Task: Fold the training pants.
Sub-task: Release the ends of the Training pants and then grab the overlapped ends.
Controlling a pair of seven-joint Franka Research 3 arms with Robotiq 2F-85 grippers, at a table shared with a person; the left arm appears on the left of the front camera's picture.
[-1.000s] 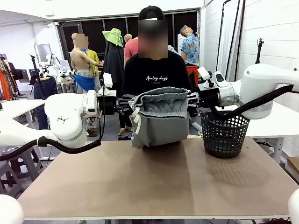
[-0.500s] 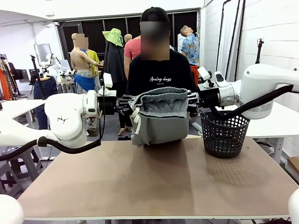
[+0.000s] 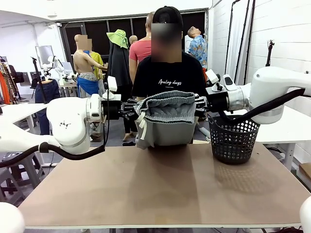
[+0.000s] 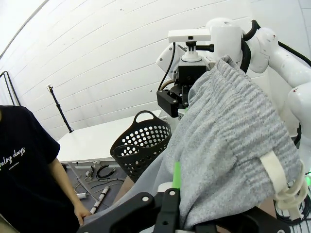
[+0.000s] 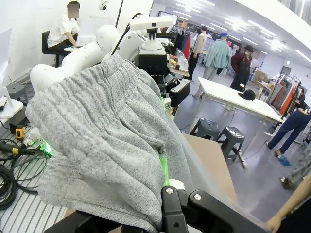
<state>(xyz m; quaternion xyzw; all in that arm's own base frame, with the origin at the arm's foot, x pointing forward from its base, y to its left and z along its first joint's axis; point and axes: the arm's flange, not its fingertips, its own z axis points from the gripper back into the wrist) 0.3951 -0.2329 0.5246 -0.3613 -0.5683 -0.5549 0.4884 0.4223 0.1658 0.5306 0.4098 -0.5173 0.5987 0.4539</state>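
The fingertips of the left tool (image 3: 132, 108) are buried in the grey cloth of the training pants (image 3: 165, 122), and so are those of the right tool (image 3: 198, 103). In each wrist view one green pad (image 4: 176, 174) shows pressed against the bunched waistband while the other finger is covered. Each tool reads as clamped narrow on the fabric. The pants hang between the two tools, with the waistband uppermost and stretched from one to the other. The rest sags below them in a bundle. Whether the lowest fold touches the surface (image 3: 160, 189) or hangs just clear of its far edge cannot be told, nor how the legs lie inside the bundle. An off-white drawstring (image 3: 141, 127) dangles just below the left tool. A person in a black T-shirt (image 3: 167, 77) stands right behind the pants, the lower body hidden by them. The brown surface carries a black mesh basket (image 3: 233, 141) beneath the right tool. White brick walls, clothes rails and other tables lie beyond.
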